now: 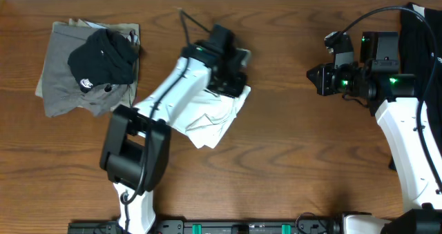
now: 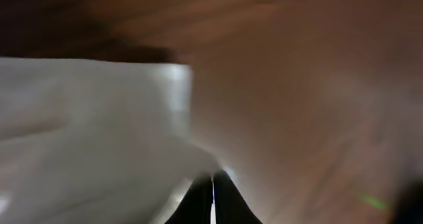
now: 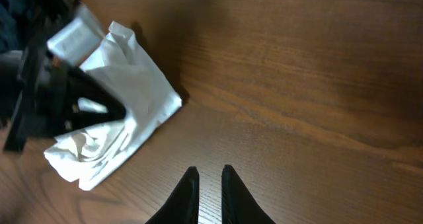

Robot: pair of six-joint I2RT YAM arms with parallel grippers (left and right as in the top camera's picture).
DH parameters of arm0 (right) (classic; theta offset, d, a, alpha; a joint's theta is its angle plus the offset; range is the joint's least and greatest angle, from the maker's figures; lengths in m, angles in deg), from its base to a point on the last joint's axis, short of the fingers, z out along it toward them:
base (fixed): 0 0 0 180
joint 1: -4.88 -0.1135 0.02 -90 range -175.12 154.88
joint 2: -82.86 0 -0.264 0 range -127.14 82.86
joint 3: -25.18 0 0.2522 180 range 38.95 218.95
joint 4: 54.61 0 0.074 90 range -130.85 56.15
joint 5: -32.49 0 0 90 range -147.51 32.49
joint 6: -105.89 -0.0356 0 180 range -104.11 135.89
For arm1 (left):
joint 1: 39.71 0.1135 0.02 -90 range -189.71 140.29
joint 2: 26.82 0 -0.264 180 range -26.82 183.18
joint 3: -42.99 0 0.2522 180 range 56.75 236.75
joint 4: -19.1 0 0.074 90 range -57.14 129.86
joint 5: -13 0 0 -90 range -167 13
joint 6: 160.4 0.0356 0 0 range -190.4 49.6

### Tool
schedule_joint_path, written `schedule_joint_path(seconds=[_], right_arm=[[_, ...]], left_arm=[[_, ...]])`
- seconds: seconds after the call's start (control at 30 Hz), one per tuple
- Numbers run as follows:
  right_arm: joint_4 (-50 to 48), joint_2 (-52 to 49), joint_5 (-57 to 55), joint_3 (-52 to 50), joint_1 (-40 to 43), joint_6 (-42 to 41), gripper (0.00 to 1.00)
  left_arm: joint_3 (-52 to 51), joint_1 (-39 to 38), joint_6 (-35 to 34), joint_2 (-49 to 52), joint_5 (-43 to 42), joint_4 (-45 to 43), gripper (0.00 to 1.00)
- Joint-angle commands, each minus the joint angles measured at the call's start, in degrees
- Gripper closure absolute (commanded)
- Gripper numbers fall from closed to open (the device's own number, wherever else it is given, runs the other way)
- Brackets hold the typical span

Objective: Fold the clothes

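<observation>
A white T-shirt (image 1: 207,120) lies crumpled on the wooden table near the middle, also seen in the left wrist view (image 2: 92,131) and the right wrist view (image 3: 125,98). My left gripper (image 1: 231,75) is at the shirt's far right corner, and its jaws (image 2: 213,181) are shut on the white cloth, with a thin strip of it showing between the fingers. My right gripper (image 1: 314,79) hovers over bare table to the right of the shirt. Its fingertips (image 3: 210,174) stand almost together with nothing between them.
At the far left sits a grey-olive garment (image 1: 76,75) with a black garment (image 1: 103,58) bundled on top. Dark cloth (image 1: 425,27) hangs at the right edge behind the right arm. The left arm's body (image 1: 135,148) reaches over the table's front.
</observation>
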Motion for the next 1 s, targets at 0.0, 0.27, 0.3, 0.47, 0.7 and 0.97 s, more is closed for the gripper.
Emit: schedule_joint_path(seconds=[0.0, 0.27, 0.3, 0.47, 0.7, 0.97], right_arm=[[0.3, 0.5, -0.2, 0.7, -0.4, 0.3, 0.88], [0.4, 0.5, -0.2, 0.7, -0.4, 0.3, 0.87], [0.4, 0.5, -0.2, 0.7, -0.4, 0.3, 0.88], [0.4, 0.5, -0.2, 0.7, -0.4, 0.3, 0.87], [0.5, 0.5, -0.2, 0.7, -0.4, 0.3, 0.88], [0.7, 0.5, -0.2, 0.7, -0.4, 0.3, 0.88]], left_arm=[[1.5, -1.4, 0.8, -0.7, 0.5, 3.6, 0.94], [3.7, 3.0, 0.8, -10.4, 12.4, 10.7, 0.92], [3.6, 3.7, 0.8, -11.1, 13.3, 10.8, 0.92], [1.2, 5.6, 0.7, -9.5, 14.8, 8.7, 0.94], [-0.4, 3.5, 0.8, -0.6, 4.2, 1.0, 0.94], [0.1, -1.9, 0.8, 1.7, -7.9, -1.7, 0.94]])
